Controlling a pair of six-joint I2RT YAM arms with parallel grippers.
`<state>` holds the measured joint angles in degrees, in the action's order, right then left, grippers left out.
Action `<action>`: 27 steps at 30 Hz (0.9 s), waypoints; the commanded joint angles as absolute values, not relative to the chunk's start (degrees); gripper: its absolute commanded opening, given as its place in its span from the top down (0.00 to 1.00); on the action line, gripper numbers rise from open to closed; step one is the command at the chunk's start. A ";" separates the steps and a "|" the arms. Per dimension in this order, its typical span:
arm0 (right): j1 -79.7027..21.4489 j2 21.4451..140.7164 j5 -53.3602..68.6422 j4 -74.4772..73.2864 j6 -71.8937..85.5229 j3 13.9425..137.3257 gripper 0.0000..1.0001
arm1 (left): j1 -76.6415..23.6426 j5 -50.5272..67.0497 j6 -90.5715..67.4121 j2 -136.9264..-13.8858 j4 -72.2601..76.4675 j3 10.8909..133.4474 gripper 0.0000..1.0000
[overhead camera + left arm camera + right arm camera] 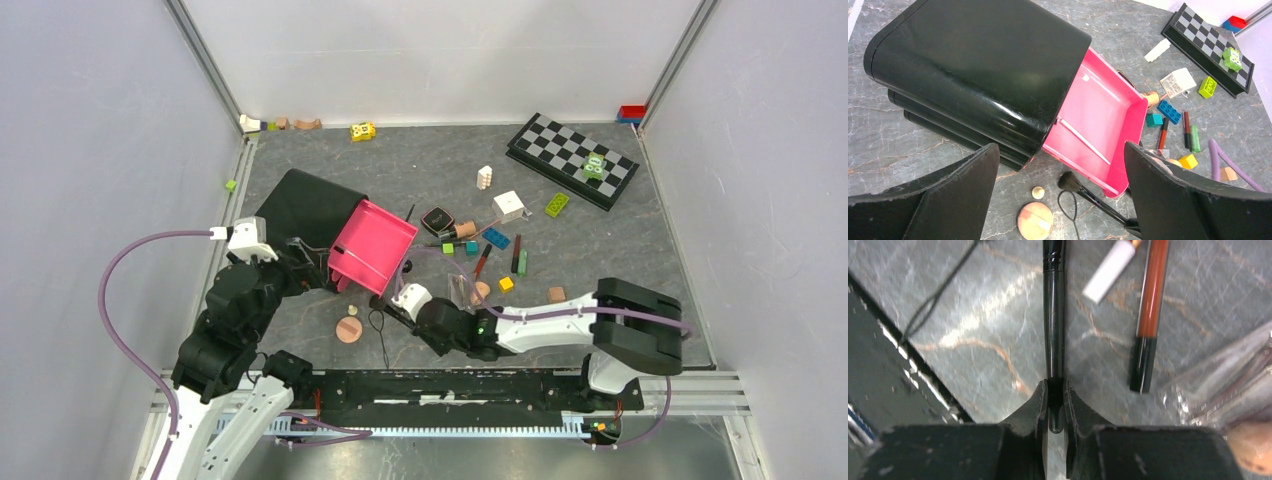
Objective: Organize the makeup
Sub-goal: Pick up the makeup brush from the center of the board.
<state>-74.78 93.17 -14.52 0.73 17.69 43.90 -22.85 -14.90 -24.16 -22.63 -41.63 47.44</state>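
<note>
While the left gripper (1060, 147) hangs over the left part of the table (640, 250), its jaws stand as wide apart as they go, with nothing between them. Just far of it lies the black drawer case (305, 200), and its pink drawer (372, 245) is pulled out toward the right.

Near of that drawer, on the bare table, a round peach puff (349, 329) lies flat. A small pale wooden pawn sits just far of the puff, and a thin black cord loop (1068, 210) lies just to its right.

Right of the loop is the brush (1054, 315), lying with its dark bristles toward the drawer's near corner. The right gripper (1054, 390) has closed on the end of its slim black handle, both fingers pressed against it. In the right wrist view, a short white stick (1110, 270) and a red-brown pencil (1150, 305) lie apart from the handle on its right. A clear plastic bag (1218, 375) lies to their right in that view.

More of the makeup is scattered mid-table, right of the drawer:
- a black compact (437, 220)
- a red-and-black pencil (1163, 132)
- a brown tube (1187, 130) touching a green tube (1194, 139)

A blue block (496, 238) and a white cube (508, 206) lie among these. A checkerboard (572, 160) sits at the far right.
</note>
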 commanded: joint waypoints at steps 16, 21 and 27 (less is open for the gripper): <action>-76.03 66.01 -19.27 -14.37 24.43 32.46 1.00 | -22.50 -14.43 -25.58 -23.22 -39.90 47.37 0.00; -75.94 62.67 -24.18 -17.90 26.98 31.29 1.00 | -22.53 -14.48 -25.57 -23.26 -39.90 47.37 0.00; -73.76 60.44 -36.15 -28.45 36.06 34.01 1.00 | -22.59 -14.35 -25.57 -23.40 -39.90 47.44 0.00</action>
